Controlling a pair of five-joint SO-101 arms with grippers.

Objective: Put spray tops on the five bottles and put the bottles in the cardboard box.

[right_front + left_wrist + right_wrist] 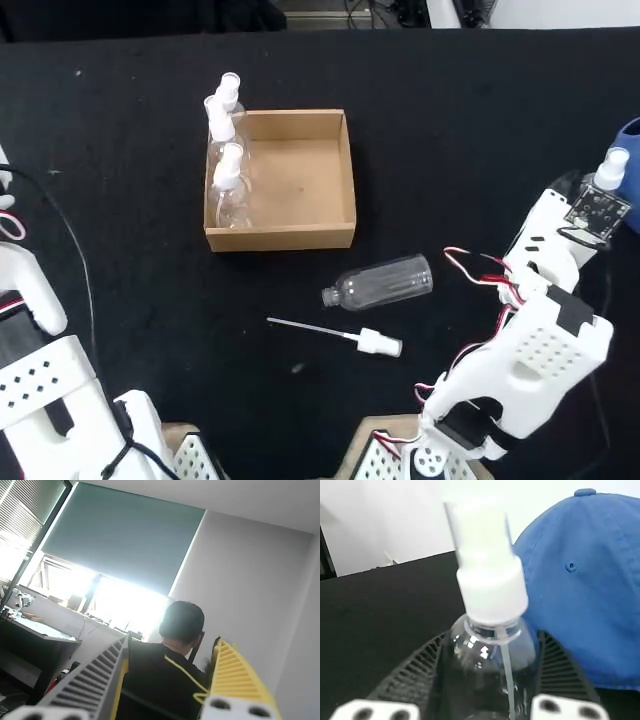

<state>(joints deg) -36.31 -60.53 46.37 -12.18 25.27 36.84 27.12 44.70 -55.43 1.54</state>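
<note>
1. My right hand [489,700] is shut on a bottle [480,655]. Its two fingers [415,680] press the shoulder from either side, just under the neck. I hold the bottle upright near the counter's [480,120] edge, well apart from the cardboard box [280,238].
2. This bottle is clear, thin plastic and looks empty. A white spray top [490,580] is seated on its neck, and the thin tube runs down inside.
3. I judge it light and a little slick, with walls that give if squeezed hard. The shoulder or body is the place to hold it, not the top, which could twist or pop loose.
4. A blue cap [590,570] lies just behind the bottle.
5. My left hand [165,690] stands partly open with nothing between its fingers, and it points up and away from the counter.
6. Three topped bottles [230,185] stand in a row along the box wall nearest my left arm. I cannot tell whether the farthest one is inside the box or just behind the corner.
7. An open bottle [385,283] lies on its side on the counter, between the box and my arms. It is round and smooth, so it will likely roll if nudged.
8. A loose spray top [378,343] with its long tube lies near that bottle, not touching it. The tube looks thin and bendy, so the white head is the part to take.
</note>
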